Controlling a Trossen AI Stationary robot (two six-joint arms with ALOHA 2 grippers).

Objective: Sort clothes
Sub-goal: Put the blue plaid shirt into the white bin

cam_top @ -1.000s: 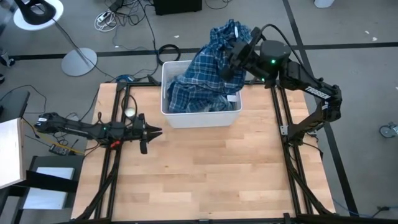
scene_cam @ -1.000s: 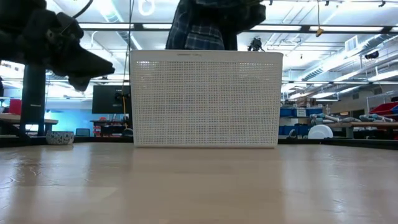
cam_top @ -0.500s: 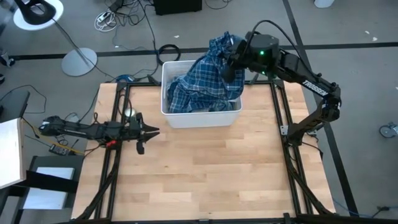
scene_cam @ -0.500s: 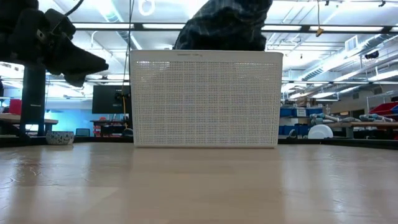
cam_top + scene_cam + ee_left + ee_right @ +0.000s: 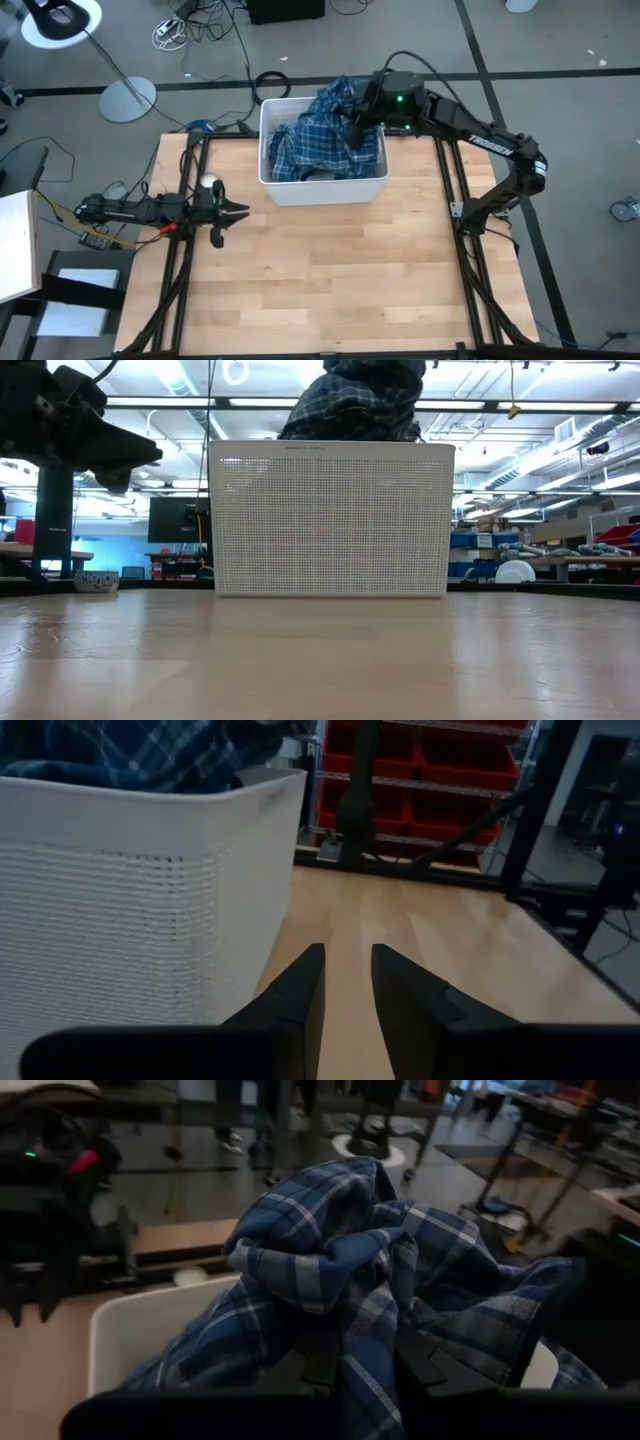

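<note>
The blue-white plaid shirt (image 5: 312,135) lies heaped in the white plastic bin (image 5: 325,190) at the table's far edge. It rises above the rim in the low view (image 5: 355,400) and hangs over the bin's far rim. My right gripper (image 5: 353,128) is over the right part of the bin, shut on the shirt. My left gripper (image 5: 240,208) hangs well above the table, left of the bin, open by a narrow gap (image 5: 347,982) and empty. The turquoise tee, the striped shirt and the black pieces do not show. My right gripper holds a bunched fold of the plaid shirt (image 5: 365,1310), several layers, between its two fingers. It comes from above, slanting from the table's right. The cloth wraps over the fingers and hides their tips. The shirt's lower part rests in the bin, slack.
Bare wooden table top (image 5: 330,270) spreads in front of the bin. A small round object (image 5: 209,183) sits on the frame by the left arm. A lamp base (image 5: 127,98) and cables lie on the floor beyond the far edge. Shelving with red bins (image 5: 440,770) stands in the room.
My right gripper has gone down and toward the table's left and near side, still shut on the plaid shirt. The shirt, which had hung high over the bin's far right corner, has sunk and heaped into the bin. My left gripper has drawn back a little toward the left edge.
</note>
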